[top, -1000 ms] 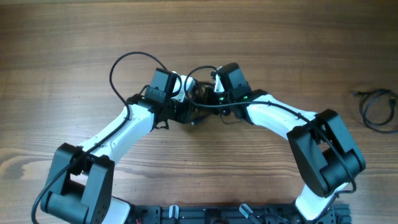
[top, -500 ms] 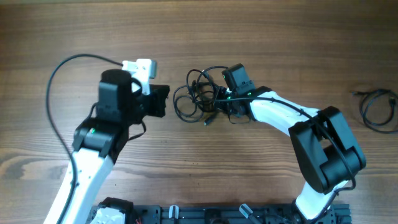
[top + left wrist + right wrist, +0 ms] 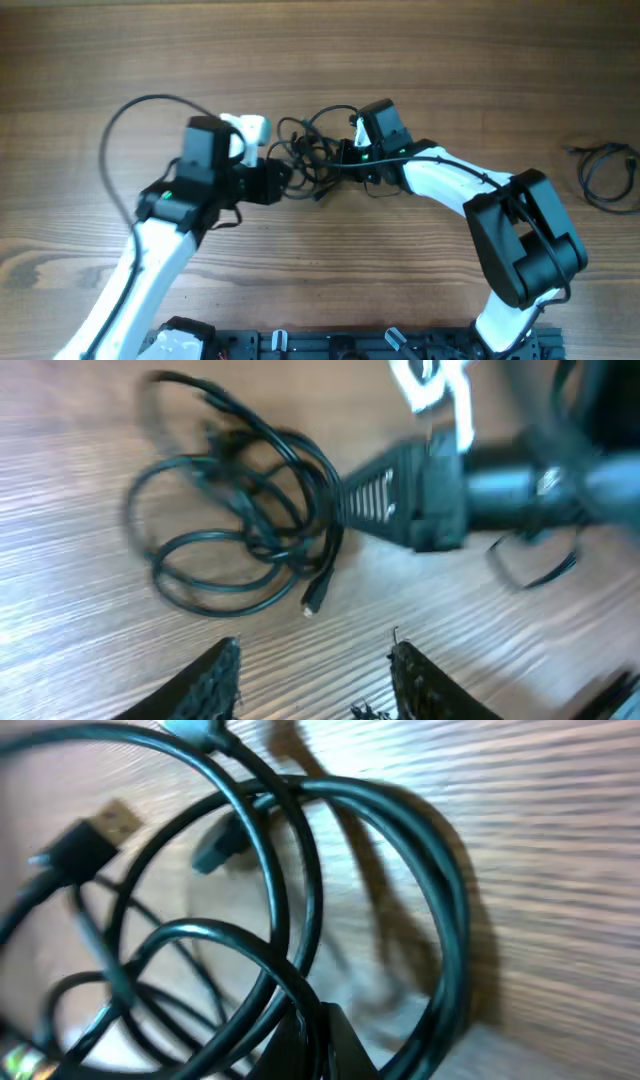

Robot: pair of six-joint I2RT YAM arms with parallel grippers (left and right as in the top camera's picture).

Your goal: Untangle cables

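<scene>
Left wrist view, foreground: the left claw (image 3: pixel 315 685) stands with its two ribbed black fingers (image 3: pixel 215 680) apart and only bare brown wood-grain table (image 3: pixel 80 660) between them; it holds nothing. Directly ahead of it, just beyond the fingertips, lies the tangle of thin black cables (image 3: pixel 240 530), several overlapping loops resting on the table. One small whitish plug tip (image 3: pixel 311 606) trails out of the tangle toward this claw. Beyond the tangle, the right claw (image 3: pixel 350 510) meets the loops with its jaws closed on a strand at their far edge.

Overhead view: the thin black cables (image 3: pixel 310 160) sit between the left claw (image 3: pixel 283 180) and the right claw (image 3: pixel 347 160), their long axis running roughly from one claw to the other. The left arm is judged the free one for the next grasp.

Only the right wrist view resolves the pinch, strands (image 3: pixel 290 920) crossing at the fingertips, and a flat rectangular plug (image 3: pixel 95 830). The overhead view shows both arms facing each other.
</scene>
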